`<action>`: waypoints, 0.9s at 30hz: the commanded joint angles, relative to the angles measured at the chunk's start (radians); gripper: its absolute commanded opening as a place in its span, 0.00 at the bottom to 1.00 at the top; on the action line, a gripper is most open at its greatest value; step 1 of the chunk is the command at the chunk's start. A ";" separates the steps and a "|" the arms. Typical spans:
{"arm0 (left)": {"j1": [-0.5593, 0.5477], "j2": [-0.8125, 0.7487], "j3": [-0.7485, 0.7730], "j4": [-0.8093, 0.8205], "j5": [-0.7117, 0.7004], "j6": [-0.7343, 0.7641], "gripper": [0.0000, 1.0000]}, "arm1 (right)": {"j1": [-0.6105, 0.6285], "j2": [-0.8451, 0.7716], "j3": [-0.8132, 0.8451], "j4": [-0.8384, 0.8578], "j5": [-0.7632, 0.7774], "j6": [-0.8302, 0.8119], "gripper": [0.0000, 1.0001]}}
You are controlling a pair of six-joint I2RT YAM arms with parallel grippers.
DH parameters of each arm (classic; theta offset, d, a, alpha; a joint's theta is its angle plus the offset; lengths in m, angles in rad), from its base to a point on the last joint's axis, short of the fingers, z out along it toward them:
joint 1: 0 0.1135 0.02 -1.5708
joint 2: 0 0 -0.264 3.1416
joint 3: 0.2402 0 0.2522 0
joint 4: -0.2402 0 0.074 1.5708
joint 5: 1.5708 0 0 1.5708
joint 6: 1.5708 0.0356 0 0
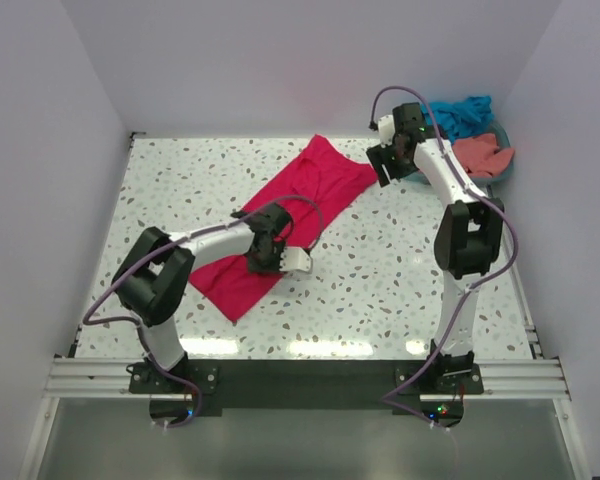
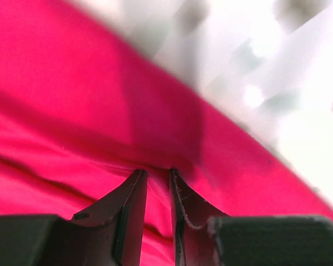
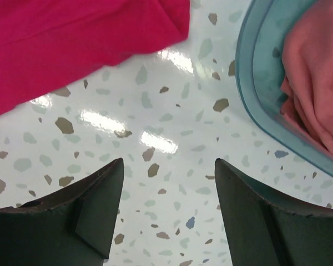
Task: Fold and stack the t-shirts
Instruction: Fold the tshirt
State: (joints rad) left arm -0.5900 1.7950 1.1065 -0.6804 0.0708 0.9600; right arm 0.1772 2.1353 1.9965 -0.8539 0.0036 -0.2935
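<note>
Found the left hand (image 2: pixel 158 174) clenched low on the crimson-pink t-shirt (image 1: pixel 320 185), fingers (image 2: pixel 130 205) drawn almost together with a thin ridge of cloth seemingly nipped between them. Found the right hand (image 3: pixel 169 166) released, spread wide, hovering over bare counter (image 1: pixel 380 280) between the shirt's far end and the teal basket (image 3: pixel 250 66); gripped nothing. Saw the crimson shirt stretched in a long diagonal band from near the middle of the far edge down toward the near left corner, partly flattened, rumpled along its near half. Saw the teal-blue t-shirt (image 1: pixel 460 110) and salmon-coral t-shirt (image 1: pixel 483 155) heaped in the basket at the far right corner, neither folded.

Judged the step in hand to be spreading or first-folding the crimson shirt. To do it well, needed to pinch at a hem or edge rather than a mid-panel bunch, lift only enough to clear the counter, and draw along the shirt's length to chase wrinkles out rather than pile them. Would probably have helped to bring the free hand down on the far end as an anchor, given thin knit's readiness to slide on a glossy surface.

Noted the materials: soft, matte, limp cloth, creasing in shallow folds; hard, shiny, speckled counter streaked with glare; smooth plastic basket with a rounded rim.
</note>
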 commanded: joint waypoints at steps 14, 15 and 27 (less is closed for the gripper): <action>-0.210 0.124 0.506 0.001 0.601 -0.480 0.38 | -0.016 -0.065 0.002 -0.123 -0.115 -0.003 0.63; -0.170 0.118 0.515 0.033 0.622 -0.524 0.38 | -0.018 -0.055 0.008 -0.132 -0.147 0.002 0.58; 0.173 0.368 0.673 0.269 0.538 -0.911 0.34 | 0.102 0.124 0.102 -0.061 -0.203 0.067 0.20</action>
State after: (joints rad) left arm -0.4049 2.0972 1.7275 -0.4717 0.6266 0.2016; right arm 0.2359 2.2368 2.0533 -0.9501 -0.1810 -0.2501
